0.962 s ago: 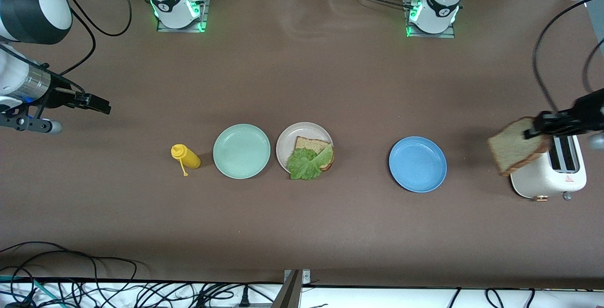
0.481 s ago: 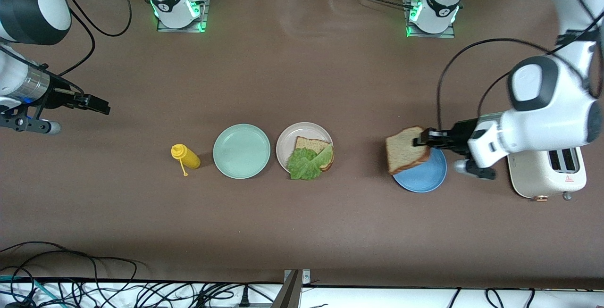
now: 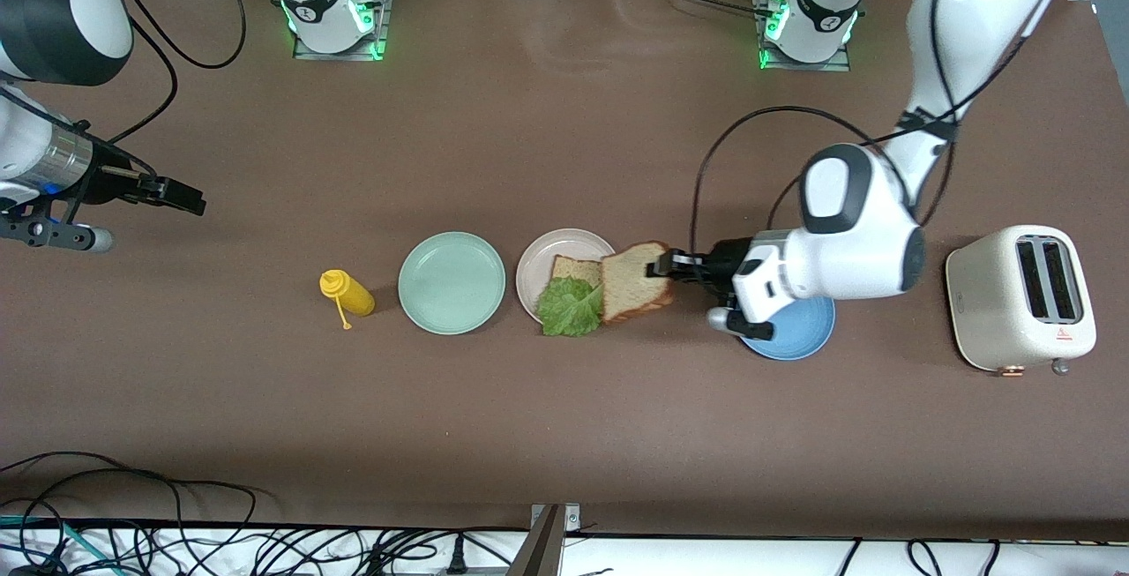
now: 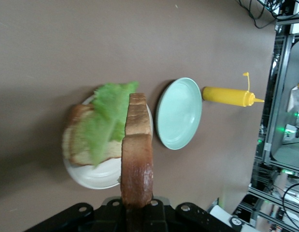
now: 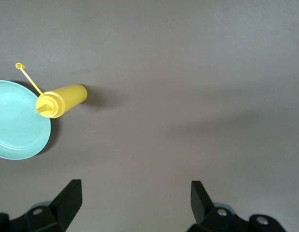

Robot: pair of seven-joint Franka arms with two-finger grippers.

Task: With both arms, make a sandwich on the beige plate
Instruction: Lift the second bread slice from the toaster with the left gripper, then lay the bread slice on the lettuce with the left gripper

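Observation:
The beige plate [image 3: 549, 251] holds one brown toast slice [image 3: 578, 270] with a green lettuce leaf [image 3: 570, 309] on it. My left gripper [image 3: 663, 267] is shut on a second toast slice [image 3: 637, 280] and holds it tilted over the plate's edge toward the left arm's end. In the left wrist view the held slice [image 4: 137, 159] stands on edge between the jaws, over the plate [image 4: 93, 176], the lettuce [image 4: 106, 121] and the lower slice [image 4: 74, 145]. My right gripper [image 3: 181, 197] is open and empty, waiting over bare table at the right arm's end; the right wrist view shows it [image 5: 135, 198] wide open.
A mint-green plate [image 3: 452, 282] lies beside the beige plate, with a yellow mustard bottle [image 3: 346, 291] lying beside it. A blue plate [image 3: 798, 333] lies under the left wrist. A white toaster [image 3: 1023, 298] stands at the left arm's end.
My left gripper has carried the toast slice from over the toaster, past the blue plate, to the beige plate's edge. The right arm has not moved.

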